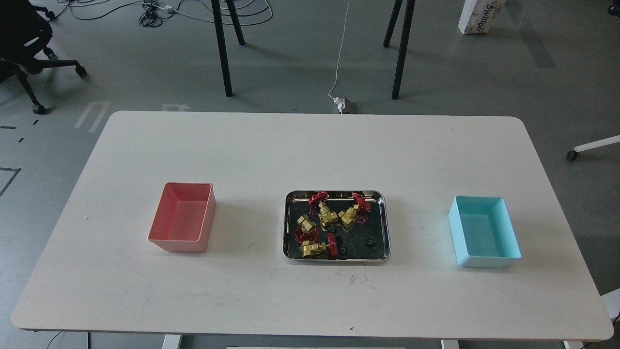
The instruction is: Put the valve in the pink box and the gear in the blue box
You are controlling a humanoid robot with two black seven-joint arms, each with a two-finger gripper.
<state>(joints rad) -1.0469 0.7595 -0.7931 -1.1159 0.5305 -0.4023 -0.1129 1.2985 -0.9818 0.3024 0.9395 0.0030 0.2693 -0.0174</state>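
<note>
Several brass valves with red handwheels lie in a shiny steel tray [336, 193] at the table's middle: one at the back [325, 212], one right of it [352, 213], one at the left [305, 227], one at the front [317, 247]. Three tiny black gears lie in the tray too: one at the right [370, 241], one near the front [343, 250], one partly hidden by the front valve [338, 239]. The pink box [183, 216] stands empty at the left. The blue box [484, 231] stands empty at the right. Neither gripper nor arm is in view.
The white table [310, 150] carries only the tray and the two boxes. Beyond its far edge are black table legs [223, 48], a cable with a plug [342, 103] on the floor, an office chair [24, 43] at the far left and a white box [479, 17].
</note>
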